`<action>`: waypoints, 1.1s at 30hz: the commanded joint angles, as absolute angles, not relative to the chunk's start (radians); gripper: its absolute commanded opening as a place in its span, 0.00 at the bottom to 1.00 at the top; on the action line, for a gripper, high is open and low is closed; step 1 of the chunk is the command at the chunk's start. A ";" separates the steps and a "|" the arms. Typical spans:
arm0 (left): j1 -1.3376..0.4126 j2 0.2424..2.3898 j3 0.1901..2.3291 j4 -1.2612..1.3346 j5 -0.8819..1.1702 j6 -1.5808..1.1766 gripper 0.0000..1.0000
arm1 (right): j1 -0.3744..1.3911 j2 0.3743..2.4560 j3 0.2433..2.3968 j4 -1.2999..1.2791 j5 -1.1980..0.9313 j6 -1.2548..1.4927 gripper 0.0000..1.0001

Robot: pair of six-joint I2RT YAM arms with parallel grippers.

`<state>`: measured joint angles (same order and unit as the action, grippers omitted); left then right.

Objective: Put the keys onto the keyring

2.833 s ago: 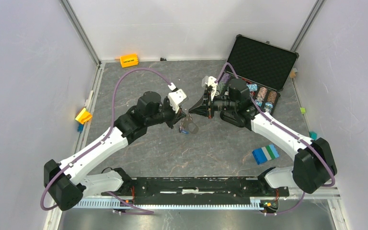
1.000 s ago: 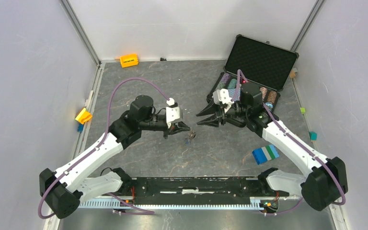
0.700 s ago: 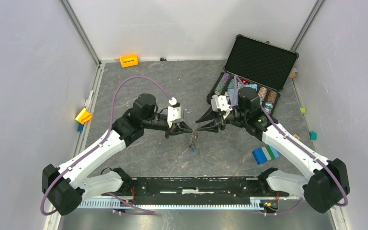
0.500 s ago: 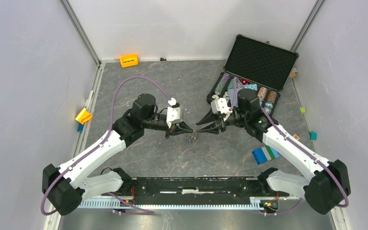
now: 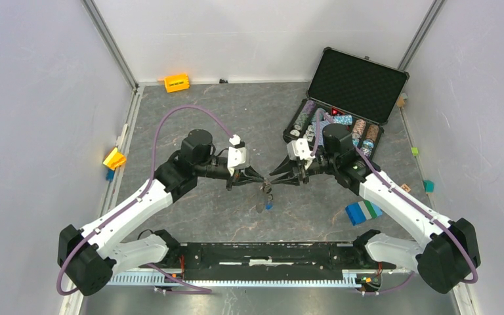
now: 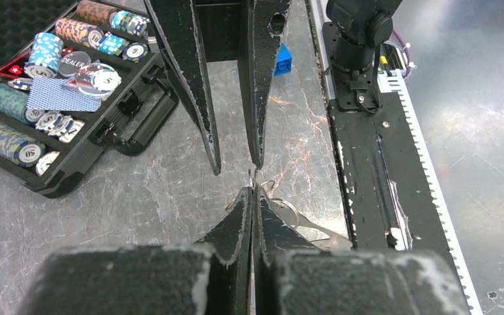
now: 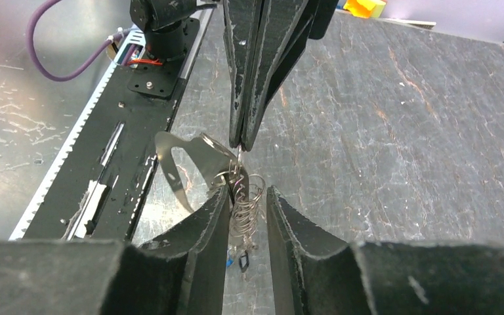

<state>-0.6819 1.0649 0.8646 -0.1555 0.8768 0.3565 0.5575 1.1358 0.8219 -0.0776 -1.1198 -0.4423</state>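
Observation:
My left gripper [image 5: 257, 179] is shut on a thin wire ring at the top of the key bunch and holds it above the table. The flat grey keyring [image 6: 319, 231] hangs beside its fingers; in the right wrist view the keyring [image 7: 172, 184] is left of the jaws. My right gripper [image 5: 275, 179] is open, tip to tip with the left one. Its jaws stand on either side of a cluster of wire rings [image 7: 246, 200] without closing on them. The blue key [image 7: 230, 262] and black key [image 7: 243, 262] dangle below. From above, the blue key [image 5: 270, 205] hangs under the grippers.
An open black case [image 5: 357, 82] with poker chips [image 6: 13, 141] lies at the back right. An orange block [image 5: 176, 83] sits at the back, yellow pieces [image 5: 114, 159] at the left wall and a blue-green block [image 5: 363, 211] at the right. The black base rail [image 5: 269, 252] runs along the front.
The right gripper has moved left to meet the left gripper's tips and opened around the bunch's rings. The bunch has swung about and now dangles lower between them.

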 commanded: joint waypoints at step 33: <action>-0.664 1.032 0.813 -0.022 0.948 0.298 0.02 | 0.601 1.127 0.818 0.010 -1.106 -0.371 0.00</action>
<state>-0.6666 1.0443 0.8158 -0.0727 0.9184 0.3195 0.5957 1.1358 0.8200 -0.0227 -1.0992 -0.3786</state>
